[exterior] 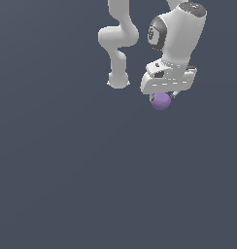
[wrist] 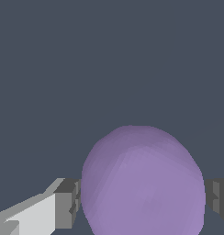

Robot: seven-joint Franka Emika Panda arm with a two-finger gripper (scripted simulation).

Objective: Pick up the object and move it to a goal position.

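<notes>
Small smooth matte light-purple sphere (wrist: 142,181) clamped between grey fingers (wrist: 68,202) of white claw (exterior: 162,97), apparently lifted clear. Pick-up seemingly done; carry to goal left, no goal marker visible.

In the exterior view the gripper (exterior: 162,95) fingers were mostly hidden behind the purple sphere (exterior: 161,101) and under the hand, and the arm (exterior: 118,36) was cut off at the top edge. In the wrist view the sphere (wrist: 142,181) ran off the picture's edge, covering the finger (wrist: 68,202) pads where they met it.
</notes>
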